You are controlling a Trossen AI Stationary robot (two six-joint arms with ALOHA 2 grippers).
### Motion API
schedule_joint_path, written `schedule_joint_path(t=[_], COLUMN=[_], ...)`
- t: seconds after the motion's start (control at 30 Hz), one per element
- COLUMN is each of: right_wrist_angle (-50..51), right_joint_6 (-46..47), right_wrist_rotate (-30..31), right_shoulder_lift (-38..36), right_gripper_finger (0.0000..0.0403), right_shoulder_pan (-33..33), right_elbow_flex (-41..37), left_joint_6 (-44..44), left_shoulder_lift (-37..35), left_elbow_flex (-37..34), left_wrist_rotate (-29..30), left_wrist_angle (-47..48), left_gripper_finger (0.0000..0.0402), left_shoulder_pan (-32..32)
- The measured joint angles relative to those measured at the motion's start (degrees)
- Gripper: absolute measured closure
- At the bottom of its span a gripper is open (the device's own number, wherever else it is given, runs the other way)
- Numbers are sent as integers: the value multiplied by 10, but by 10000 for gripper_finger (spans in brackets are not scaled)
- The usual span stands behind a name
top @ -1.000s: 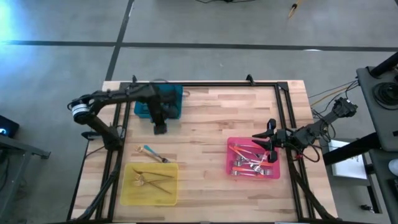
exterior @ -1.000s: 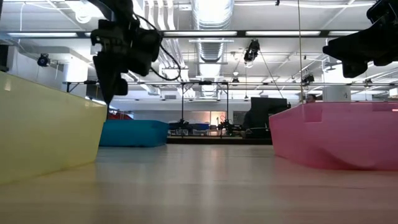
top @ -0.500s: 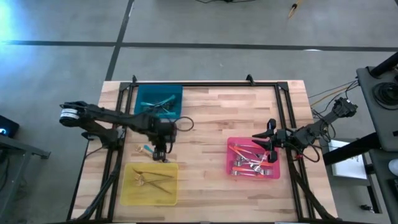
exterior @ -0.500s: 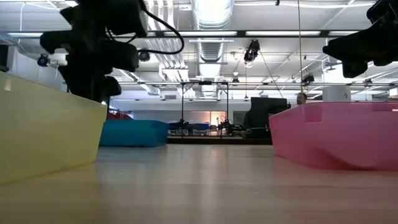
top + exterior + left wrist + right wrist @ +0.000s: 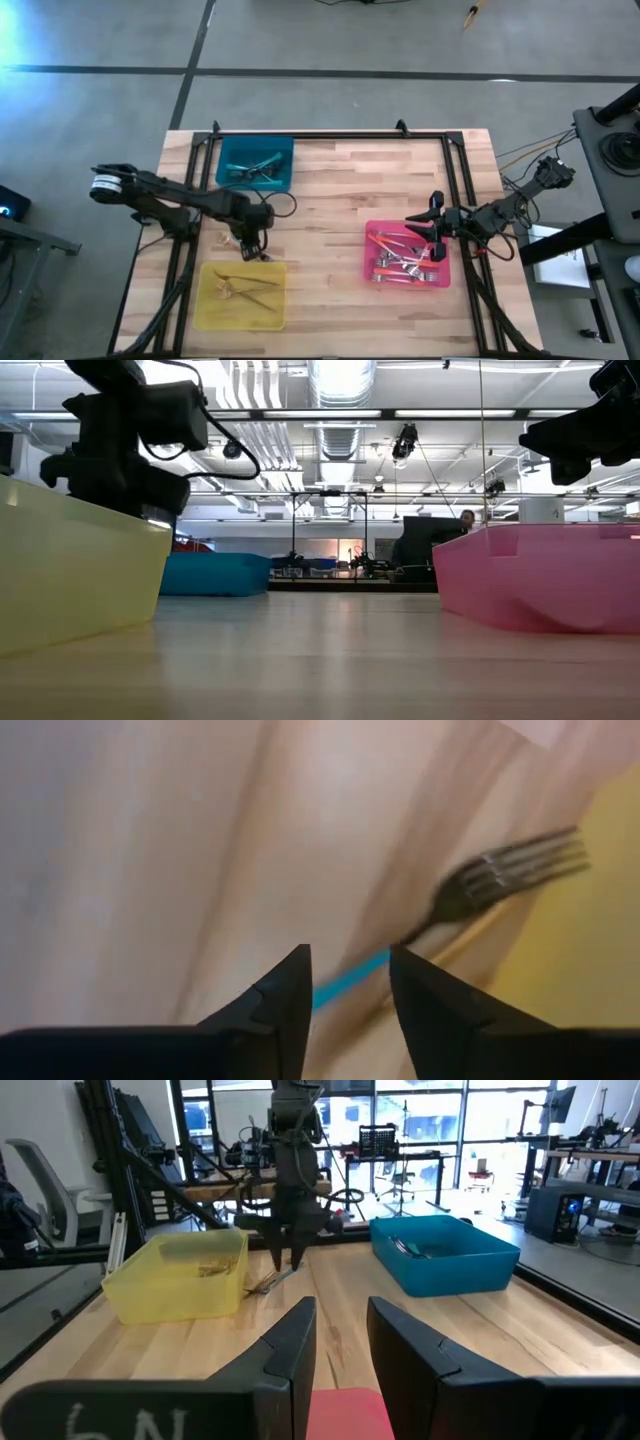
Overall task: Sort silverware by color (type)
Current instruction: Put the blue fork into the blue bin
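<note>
— Trays ring the workspace: a teal tray [image 5: 256, 164] at the far side of the worktop [image 5: 340, 190] with teal forks [image 5: 258, 168] in it, a yellow tray [image 5: 241, 294] near the front with gold forks [image 5: 246, 288], and a pink tray [image 5: 406, 256] to the right with orange-handled forks [image 5: 402, 262].

— What lies loose?

— One teal-handled fork [image 5: 470, 915] lies on the bare wood just beside the yellow tray's far edge, a gold-handled one [image 5: 478, 928] right against it. Nothing blocks them but the tray wall alongside.

— And the left arm?

— It reaches in from the left edge, low across the worktop, wrist bent down. The left gripper [image 5: 249, 246] hangs right over the loose forks, fingers [image 5: 276, 1000] parted narrowly and holding nothing, the teal handle showing in the gap.

— The right arm?

— It waits at the right edge. The right gripper [image 5: 428, 228] sits over the pink tray's far right corner, fingers slightly apart and empty.
</note>
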State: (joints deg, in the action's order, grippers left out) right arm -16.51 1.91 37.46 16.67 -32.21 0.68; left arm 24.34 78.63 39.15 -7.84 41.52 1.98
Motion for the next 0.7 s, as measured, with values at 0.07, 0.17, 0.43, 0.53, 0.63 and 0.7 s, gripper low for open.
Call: schedule_joint_path(t=[0.07,0.17,0.43,0.53,0.63,0.7], right_wrist_angle=[0,0,0,0,0,0], right_joint_6=[0,0,0,0,0,0], right_wrist_rotate=[0,0,0,0,0,0], right_shoulder_lift=[0,0,0,0,0,0], right_gripper_finger=[316,316,316,316,316,316], right_shoulder_pan=[0,0,0,0,0,0], right_elbow_flex=[0,0,0,0,0,0], left_joint_6=[-1,-36,-108,-102,-98,-98], left_shoulder_lift=[-1,-4,-1,7,19,30], left_elbow_flex=[-2,-4,-36,-35,-36,-35], left_wrist_rotate=[-7,-2,8,33,50,56], left_wrist_angle=[3,12,3,-2,-6,-8], left_gripper_finger=[272,256,249,249,249,249], left_shoulder_pan=[5,15,29,29,28,29])
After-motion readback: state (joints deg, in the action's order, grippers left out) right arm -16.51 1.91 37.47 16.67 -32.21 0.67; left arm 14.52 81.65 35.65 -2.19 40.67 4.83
